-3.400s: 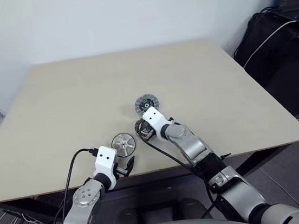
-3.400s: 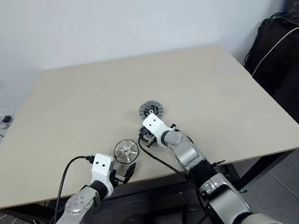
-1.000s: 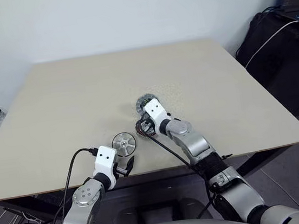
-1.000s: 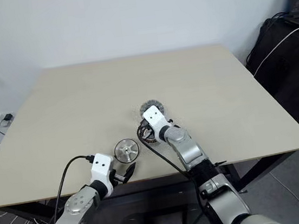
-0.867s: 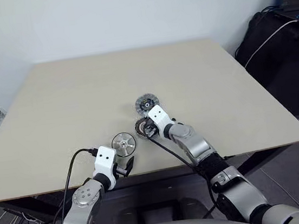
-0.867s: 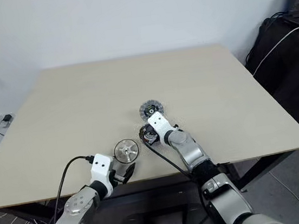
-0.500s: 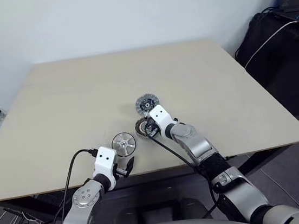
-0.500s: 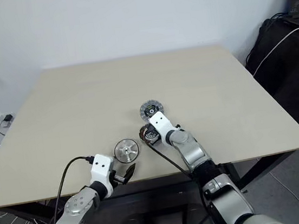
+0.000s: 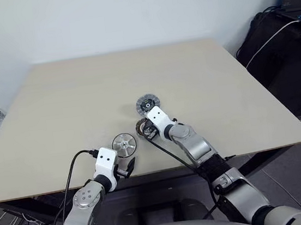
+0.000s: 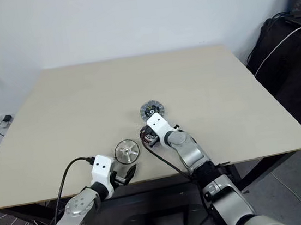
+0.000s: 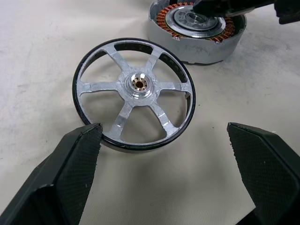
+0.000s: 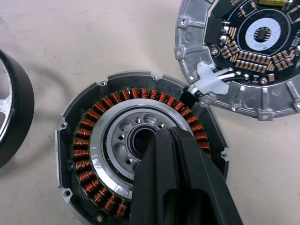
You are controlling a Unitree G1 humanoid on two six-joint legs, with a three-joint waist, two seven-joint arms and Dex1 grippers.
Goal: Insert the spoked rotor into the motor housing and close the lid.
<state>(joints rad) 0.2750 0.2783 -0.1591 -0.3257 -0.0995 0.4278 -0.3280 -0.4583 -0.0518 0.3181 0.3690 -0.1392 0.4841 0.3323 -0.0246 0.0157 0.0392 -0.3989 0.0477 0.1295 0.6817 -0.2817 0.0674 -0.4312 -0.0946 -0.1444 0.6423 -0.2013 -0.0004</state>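
Observation:
The spoked rotor (image 11: 133, 93), a shiny silver wheel with a dark rim, lies flat on the table near the front edge. My left gripper (image 11: 164, 133) stands open just short of it, one finger on each side, touching nothing. The motor housing (image 12: 89, 140), a round cup with copper windings around a pale centre, sits to the rotor's right. My right gripper (image 12: 164, 133) is shut with nothing in it, and its tips hang over the housing's centre hole. The lid (image 12: 248, 51) lies dark face up right behind the housing, joined to it by white wires.
The beige table (image 9: 82, 93) stretches wide and bare behind the parts. Its front edge runs close below my left gripper (image 9: 130, 167). A black bag (image 9: 286, 57) and cables stand off the table's right side.
The right wrist shifted slightly over the housing and came back. The rotor, housing, lid and left arm have kept their places.

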